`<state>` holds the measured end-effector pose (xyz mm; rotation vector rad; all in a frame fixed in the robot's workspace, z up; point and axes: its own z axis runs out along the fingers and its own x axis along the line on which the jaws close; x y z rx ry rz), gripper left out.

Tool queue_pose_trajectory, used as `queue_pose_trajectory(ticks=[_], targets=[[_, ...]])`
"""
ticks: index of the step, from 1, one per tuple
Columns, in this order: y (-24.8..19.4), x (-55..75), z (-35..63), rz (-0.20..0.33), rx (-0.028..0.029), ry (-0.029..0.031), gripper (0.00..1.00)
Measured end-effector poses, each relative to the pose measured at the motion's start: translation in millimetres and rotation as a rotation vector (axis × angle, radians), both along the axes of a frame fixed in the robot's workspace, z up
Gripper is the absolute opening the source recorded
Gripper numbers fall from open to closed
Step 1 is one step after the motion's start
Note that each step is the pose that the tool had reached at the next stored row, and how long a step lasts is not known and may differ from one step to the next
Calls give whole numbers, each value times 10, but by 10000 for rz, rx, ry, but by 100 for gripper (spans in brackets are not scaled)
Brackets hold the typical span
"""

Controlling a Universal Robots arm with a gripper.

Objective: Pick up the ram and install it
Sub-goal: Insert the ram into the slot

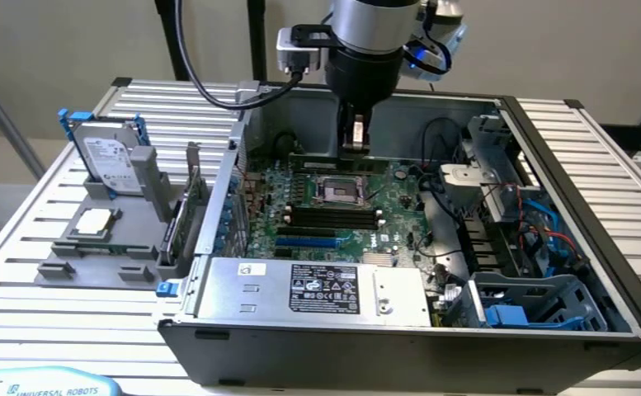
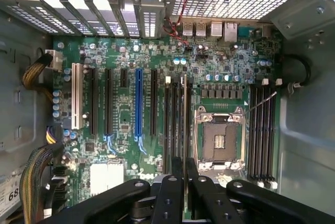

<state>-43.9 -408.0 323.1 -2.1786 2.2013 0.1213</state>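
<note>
The jaws pinch what seems to be the ram, edge-on at twelve o'clock of the processor socket in the exterior view.

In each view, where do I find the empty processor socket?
Exterior view: the processor socket sits mid-motherboard, above the black memory slots in the picture.
Wrist view: the processor socket lies between two banks of black memory slots.
Shared landmark: the blue expansion slot.

Exterior: high oblique, mid-range, over open case. Wrist: close, straight down. Shared: motherboard, 12 o'clock of power supply.
</note>
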Motion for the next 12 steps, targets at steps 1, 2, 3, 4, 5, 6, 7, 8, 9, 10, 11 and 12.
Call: queue_pose_trajectory(ticks=[1,2,3,4,5,6,7,8,9,10,11,12], targets=[[7,0,-18,-1,-20,0,13],[14,0,-36,-5,-31,0,13],[21,0,-54,-9,-39,0,13],[26,0,-73,-14,-42,0,13],[31,1,-91,-17,-43,-1,13],[35,1,-109,-19,-48,0,13],[38,0,-127,-21,-50,1,13],[42,0,-145,-22,-51,0,13],[44,1,-163,-22,-56,0,13],[46,2,-181,-23,-61,0,13],[49,3,-199,-22,-71,0,13],[52,5,-218,-22,-80,0,13]])
